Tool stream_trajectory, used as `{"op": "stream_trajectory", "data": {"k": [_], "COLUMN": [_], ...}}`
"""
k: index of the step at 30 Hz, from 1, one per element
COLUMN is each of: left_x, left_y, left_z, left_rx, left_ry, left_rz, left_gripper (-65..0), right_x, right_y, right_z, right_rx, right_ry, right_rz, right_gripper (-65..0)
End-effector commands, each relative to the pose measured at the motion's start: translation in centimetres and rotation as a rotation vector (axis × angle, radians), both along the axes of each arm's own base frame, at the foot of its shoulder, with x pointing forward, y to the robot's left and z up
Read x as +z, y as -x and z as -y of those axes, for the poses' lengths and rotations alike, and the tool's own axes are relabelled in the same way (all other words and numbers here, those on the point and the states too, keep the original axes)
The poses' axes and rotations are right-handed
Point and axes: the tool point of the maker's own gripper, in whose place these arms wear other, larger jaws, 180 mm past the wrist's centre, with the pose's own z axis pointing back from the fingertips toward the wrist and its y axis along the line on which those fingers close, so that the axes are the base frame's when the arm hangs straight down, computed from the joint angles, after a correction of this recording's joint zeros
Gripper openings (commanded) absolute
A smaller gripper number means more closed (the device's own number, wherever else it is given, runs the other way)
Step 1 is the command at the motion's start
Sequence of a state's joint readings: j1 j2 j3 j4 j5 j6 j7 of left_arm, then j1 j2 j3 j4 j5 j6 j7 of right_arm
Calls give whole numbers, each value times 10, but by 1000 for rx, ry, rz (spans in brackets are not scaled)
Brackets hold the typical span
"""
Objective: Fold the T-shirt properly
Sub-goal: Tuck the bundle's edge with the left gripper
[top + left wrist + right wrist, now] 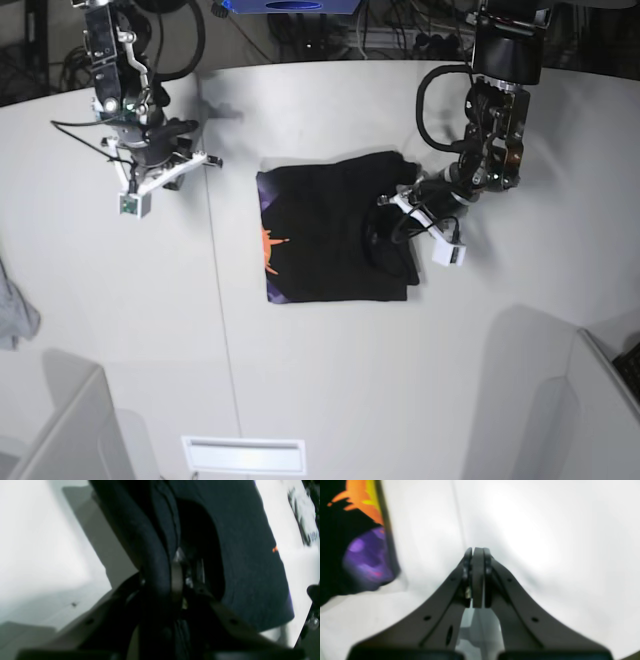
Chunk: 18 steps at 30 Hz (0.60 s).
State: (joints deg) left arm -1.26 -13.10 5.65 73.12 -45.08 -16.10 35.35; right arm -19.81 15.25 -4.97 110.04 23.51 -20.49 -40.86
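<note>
The black T-shirt (320, 230) lies as a folded rectangle in the middle of the white table (330, 370), its orange-and-purple print (270, 250) along the left edge. My left gripper (392, 208) is down at the shirt's right edge. In the left wrist view the left gripper (175, 567) is pinched on a raised fold of the T-shirt (250, 555). My right gripper (195, 160) hovers over bare table to the shirt's left. Seen from its own wrist, the right gripper (478, 552) is shut and empty, with the T-shirt (335, 542) and its print (365, 550) at the far left.
A small grey cloth (12, 310) hangs at the table's left edge. A seam (215, 300) runs down the table left of the shirt. Grey bins stand at the lower left (60, 430) and lower right (590, 410), and a white slot (243, 455) sits at the front edge.
</note>
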Motion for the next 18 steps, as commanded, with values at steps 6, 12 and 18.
{"op": "stream_trajectory", "data": {"k": [6,12,18], "left_x": [-16,-8,-11], "left_y": [15,7,1], "left_z": [-15,-40,-35], "left_rx": [-73,-153,-344], "left_ry": [-110,-222,-437], "left_rz": [-94,-155,-131], "left_gripper": [-650,-650,-650], "right_x": [5,2,-1], "right_y": [4,9,14], "right_z": [12,15,9], "right_rx": [-25,-36,-51], "right_ry": [21,21,-2], "right_rz": [32,21,11], "right_gripper": [-650,-650,-650]}}
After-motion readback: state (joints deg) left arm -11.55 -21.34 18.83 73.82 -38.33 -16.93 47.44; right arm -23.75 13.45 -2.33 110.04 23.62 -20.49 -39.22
